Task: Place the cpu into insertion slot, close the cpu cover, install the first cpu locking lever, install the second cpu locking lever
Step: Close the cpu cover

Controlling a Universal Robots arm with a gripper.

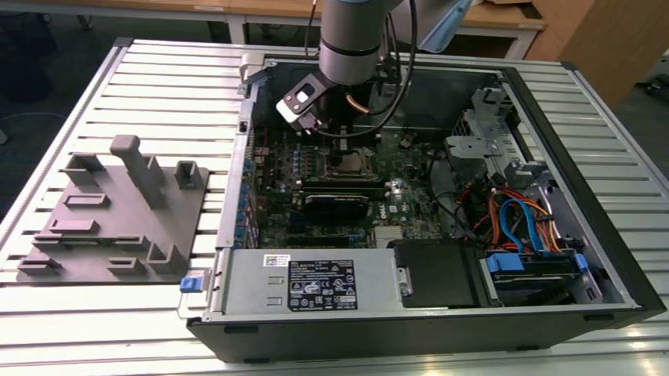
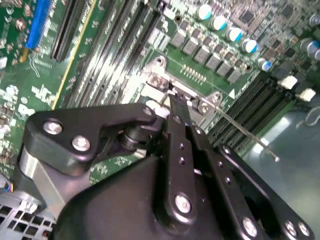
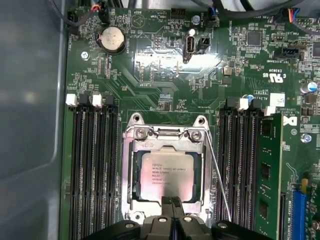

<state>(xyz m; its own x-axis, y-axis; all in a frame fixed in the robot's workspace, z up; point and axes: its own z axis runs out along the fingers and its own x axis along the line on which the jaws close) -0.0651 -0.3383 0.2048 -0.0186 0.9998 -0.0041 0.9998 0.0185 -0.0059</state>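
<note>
The exterior view gives the wider setting — an open computer case (image 1: 585, 149) lying on a slatted table (image 1: 157, 86), with the arm (image 1: 350, 47) reaching down into it over the green motherboard (image 1: 282, 168). A grey fixture block (image 1: 115, 219) sits on the exterior view's left.

The first wrist view looks straight down on the insertion slot (image 3: 134, 120). The cpu (image 3: 167, 175) lies flat inside it, metal top up, its edges square to the long memory slots (image 3: 92, 170) on either side. The cpu cover (image 3: 131, 175) is down over it, and the chip shows through the window. One memory slot holds a green module (image 3: 268, 175).

A thin wire lever (image 3: 220, 182) runs lengthwise beside the socket, slanting a little away from it. In the second wrist view its hooked end stands clear of the socket.

The gripper (image 3: 173, 202) has its fingers pressed together — nothing visible between them — with the tips at the cover's edge.
</note>
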